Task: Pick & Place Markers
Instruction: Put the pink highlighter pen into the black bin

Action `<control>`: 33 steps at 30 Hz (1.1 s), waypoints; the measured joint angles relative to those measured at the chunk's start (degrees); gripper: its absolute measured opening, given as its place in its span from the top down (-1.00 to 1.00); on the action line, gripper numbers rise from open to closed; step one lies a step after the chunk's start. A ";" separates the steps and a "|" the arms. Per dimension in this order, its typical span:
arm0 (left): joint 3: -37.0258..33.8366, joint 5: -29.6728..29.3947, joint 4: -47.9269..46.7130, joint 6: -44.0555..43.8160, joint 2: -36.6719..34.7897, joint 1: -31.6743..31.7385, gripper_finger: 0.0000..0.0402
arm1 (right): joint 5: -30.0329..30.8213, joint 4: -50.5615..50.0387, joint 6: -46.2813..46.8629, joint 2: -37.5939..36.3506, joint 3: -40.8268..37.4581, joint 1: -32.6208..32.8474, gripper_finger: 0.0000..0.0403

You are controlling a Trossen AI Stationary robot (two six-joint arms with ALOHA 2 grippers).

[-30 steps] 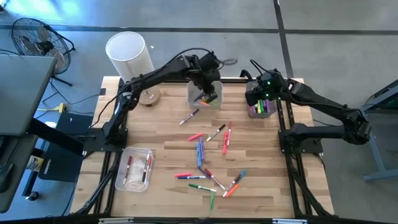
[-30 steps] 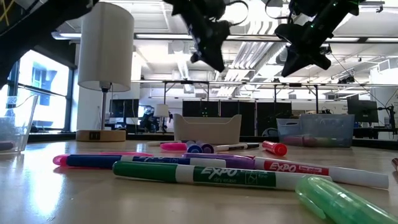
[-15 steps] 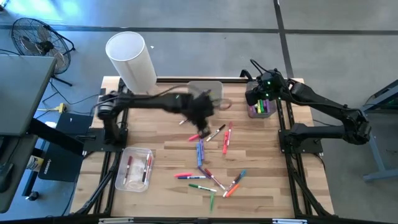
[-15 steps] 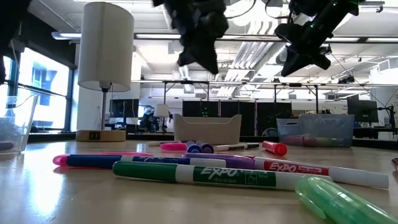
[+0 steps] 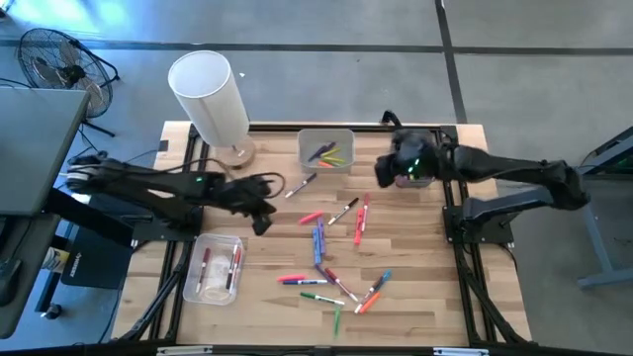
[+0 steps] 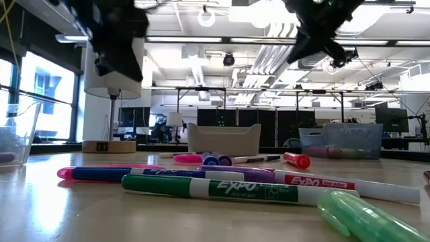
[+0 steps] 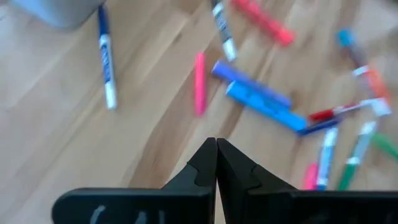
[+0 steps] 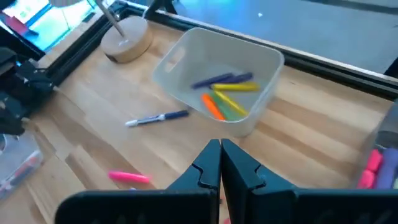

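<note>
Many markers lie loose on the wooden table's middle: a pink one [image 5: 312,217], a blue one [image 5: 317,240], a red one [image 5: 360,220], a blue-and-white one [image 5: 302,185], and several nearer the front [image 5: 336,292]. They also show in the left wrist view [image 7: 258,102]. My left gripper [image 5: 262,205] is shut and empty, above the table left of the loose markers [image 7: 216,144]. My right gripper [image 5: 386,171] is shut and empty, above the table between the far middle bin and the right bin [image 8: 221,146].
A clear bin [image 5: 326,148] at the far middle holds several markers [image 8: 224,93]. A second bin [image 8: 379,165] with pink and purple markers stands at the far right. A third bin [image 5: 213,267] stands near left. A white lamp [image 5: 210,94] stands at the far left.
My left gripper has swung from above the far middle bin toward the table's left and near edge, out over the bare wood. My right gripper has moved from above the right bin toward the table's left, a little toward the middle bin. The markers lie as before.
</note>
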 joint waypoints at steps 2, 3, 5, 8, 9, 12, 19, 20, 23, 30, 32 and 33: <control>-3.30 -0.34 0.51 -0.81 -5.18 -1.29 1.00 | 4.60 -1.59 3.87 3.24 2.60 5.52 1.00; -4.96 -0.43 -1.16 -0.87 -7.85 -1.68 1.00 | 6.20 -2.59 6.06 5.11 4.34 7.80 1.00; -6.66 -0.44 0.64 -0.89 -11.49 -2.43 1.00 | 8.75 -6.19 10.25 9.77 8.29 11.62 1.00; -9.03 -0.58 -1.45 0.01 -16.76 -2.81 1.00 | 10.97 -13.37 16.34 18.10 15.68 16.18 1.00; -9.15 -0.44 -0.87 0.46 -17.64 -2.81 1.00 | 11.25 -16.37 18.54 20.98 18.27 17.31 1.00; -9.51 0.07 -2.40 1.38 -20.01 -2.81 1.00 | 10.27 -25.65 24.99 29.72 26.54 19.97 1.00; -9.44 4.44 -1.75 2.88 -19.96 -2.81 1.00 | 3.19 -41.44 38.34 46.75 41.28 22.59 1.00; -9.41 5.02 -1.82 3.42 -19.91 -2.81 1.00 | 2.17 -42.13 40.16 48.40 42.08 22.64 1.00; -9.41 5.05 -1.73 3.96 -19.30 -2.79 1.00 | -1.70 -41.69 42.77 52.28 42.44 22.63 1.00; -9.41 5.13 -1.80 4.73 -19.26 -2.79 1.00 | -9.52 -37.74 47.93 55.90 38.08 23.25 0.97; -9.41 5.82 -1.83 5.26 -19.25 -2.79 1.00 | -10.30 -35.77 49.03 55.84 36.01 23.71 0.91; -9.41 5.96 -1.83 5.29 -19.24 -2.79 1.00 | -10.59 -35.11 49.56 55.72 35.04 23.98 0.86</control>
